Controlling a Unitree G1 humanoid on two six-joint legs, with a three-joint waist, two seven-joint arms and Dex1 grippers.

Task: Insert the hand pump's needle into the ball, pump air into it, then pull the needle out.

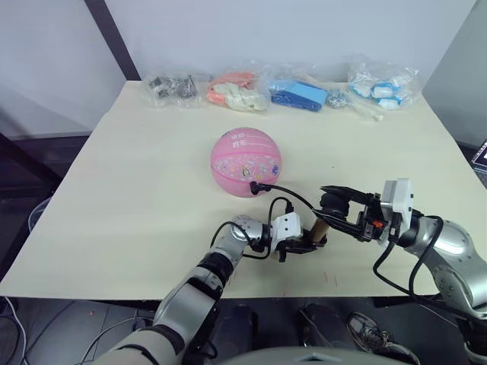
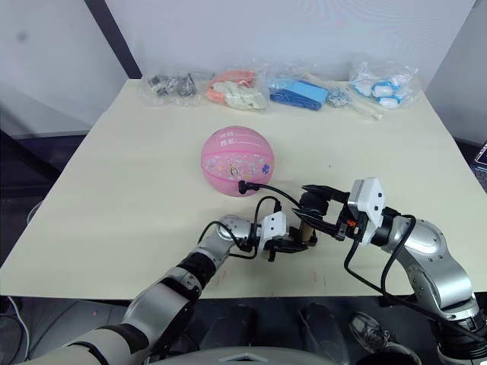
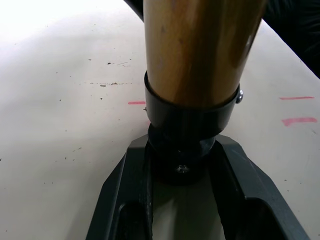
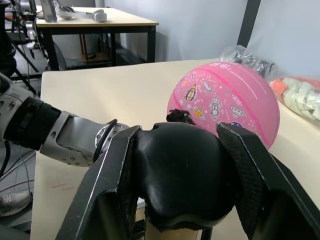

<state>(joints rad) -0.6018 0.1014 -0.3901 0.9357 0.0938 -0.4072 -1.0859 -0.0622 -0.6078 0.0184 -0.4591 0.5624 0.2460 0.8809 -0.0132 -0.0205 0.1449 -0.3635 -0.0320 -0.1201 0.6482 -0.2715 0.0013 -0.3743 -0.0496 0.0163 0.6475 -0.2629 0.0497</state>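
The pink ball (image 1: pixel 246 161) sits round in the middle of the table. Near the front edge the hand pump (image 1: pixel 319 227) stands tilted, gold barrel up. My left gripper (image 1: pixel 307 242) is shut on its black bottom cap (image 3: pixel 182 150). My right gripper (image 1: pixel 335 203) is shut on the black handle (image 4: pixel 177 175) at the top. A thin black hose (image 1: pixel 293 195) arcs from the pump to the ball's lower front, ending in a black fitting (image 1: pixel 257 185) against the skin. The needle itself is hidden at that fitting. In the right wrist view the ball (image 4: pixel 225 100) lies just beyond the handle.
Clear bags line the far edge: dark parts (image 1: pixel 171 87), orange-and-white items (image 1: pixel 232 90), blue items (image 1: pixel 297 93), white-and-blue items (image 1: pixel 383 84). Red marks (image 1: pixel 331 280) dot the table near its front edge (image 1: pixel 114 283). Another table (image 4: pixel 95 20) stands in the background.
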